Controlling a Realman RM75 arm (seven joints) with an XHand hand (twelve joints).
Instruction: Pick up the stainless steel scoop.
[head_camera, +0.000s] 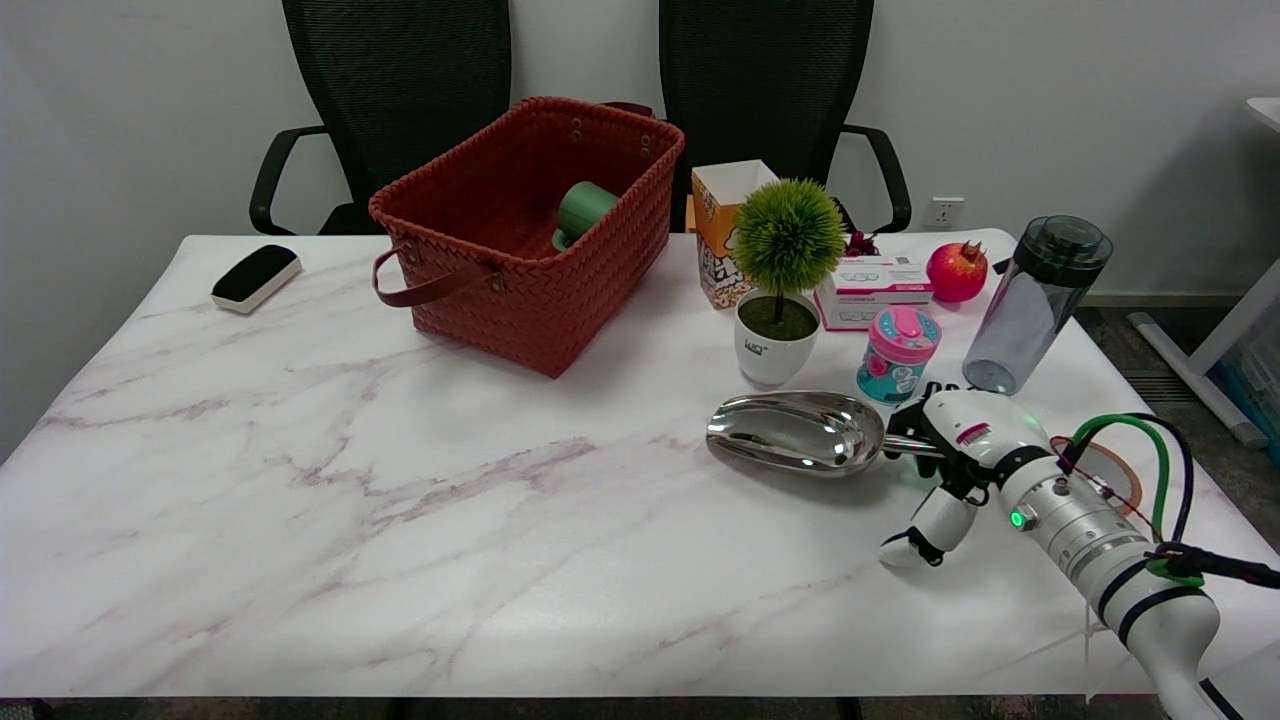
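Stainless steel scoop (797, 431): on the marble tabletop (400, 500), toward its right edge, bowl pointing left, handle under the right hand (950, 450). Hand: fingers wrapped over the handle, gripping it; thumb hanging below, apart. Just behind the scoop: potted green plant (782, 285), pink-lidded cup (897, 354), grey bottle (1035, 305). Far left-centre: red woven basket (520, 270).

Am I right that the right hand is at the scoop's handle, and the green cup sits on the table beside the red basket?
Not quite. The right hand is at the handle end of the stainless steel scoop, but the green cup lies inside the red basket, not on the table beside it. The head view shows this.
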